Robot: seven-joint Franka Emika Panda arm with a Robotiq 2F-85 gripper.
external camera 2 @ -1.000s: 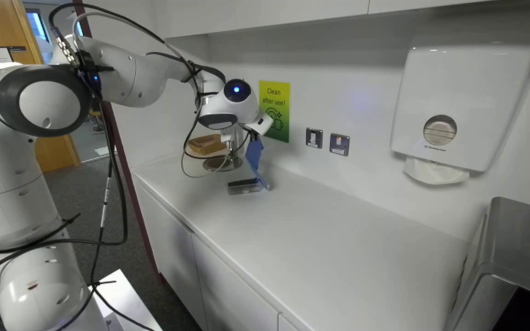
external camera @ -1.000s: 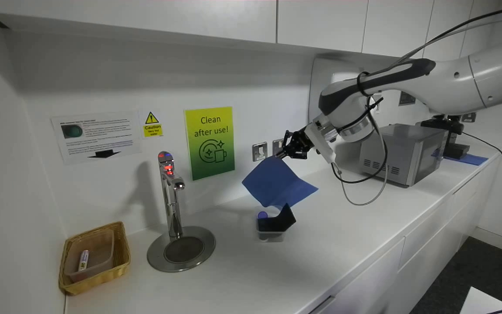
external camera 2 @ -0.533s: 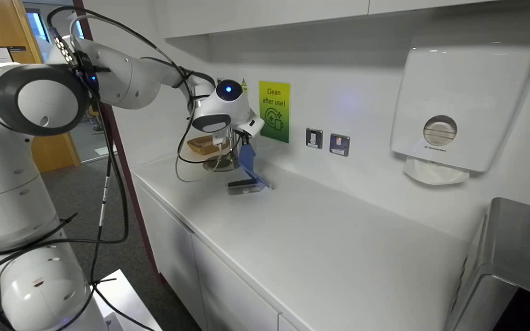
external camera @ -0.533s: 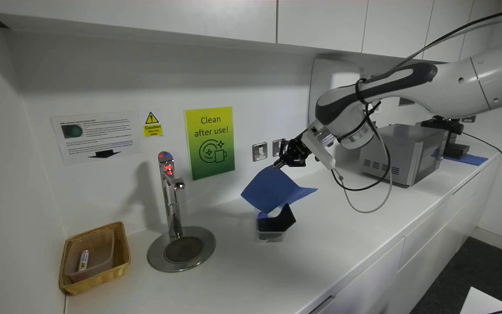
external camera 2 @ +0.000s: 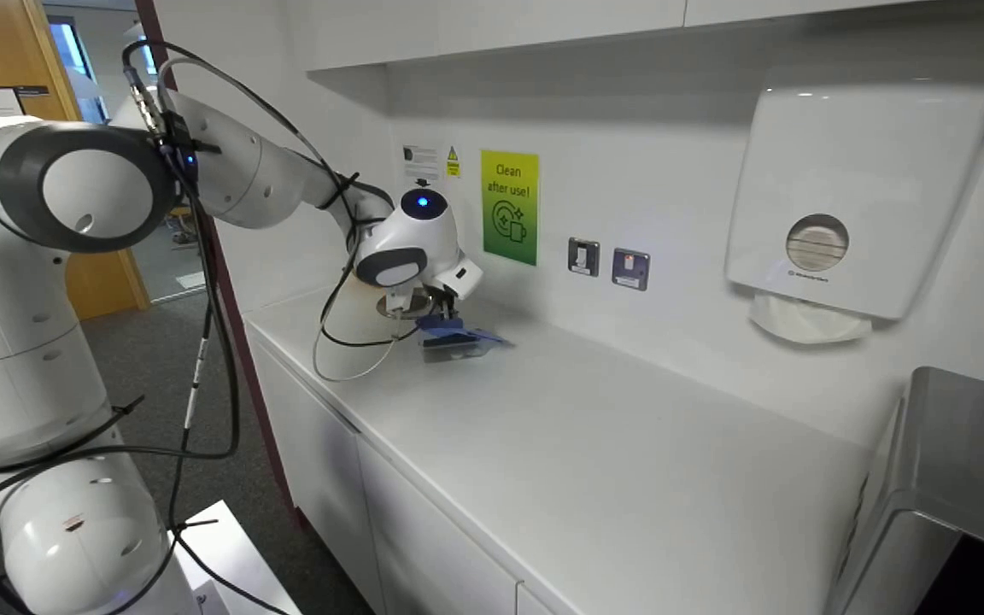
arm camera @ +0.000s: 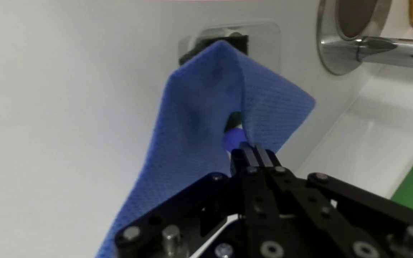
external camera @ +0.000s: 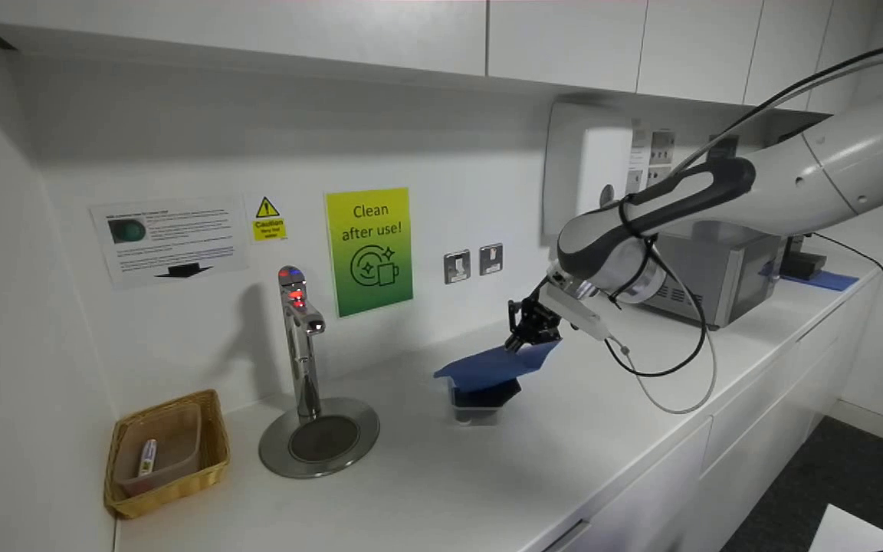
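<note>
My gripper [arm camera: 255, 148] is shut on the edge of a blue cloth [arm camera: 199, 111], whose fold runs up to the fingertips. In both exterior views the gripper [external camera: 515, 343] [external camera 2: 446, 313] is low over the counter, with the cloth [external camera: 487, 369] [external camera 2: 485, 335] spread tilted beneath it. The cloth lies over a clear plastic container [external camera: 478, 417] [external camera 2: 455, 353] and covers much of it. A black piece [external camera: 492, 394] sticks out of the container; part of it shows in the wrist view [arm camera: 240, 43]. A round purple-blue thing [arm camera: 233, 139] shows beside the fingertips through the fold.
A chrome tap [external camera: 303, 360] on a round drain plate [external camera: 277, 448] stands near the container. A wicker basket [external camera: 169, 487] holds a plastic tub with a small tube. A microwave [external camera 2: 953, 444] and a towel dispenser [external camera 2: 868, 171] are farther along. The wall [external camera: 434, 222] runs behind.
My gripper has moved down with the cloth in it. The cloth, which hung steeply, now lies flatter over the container and hides more of it.
</note>
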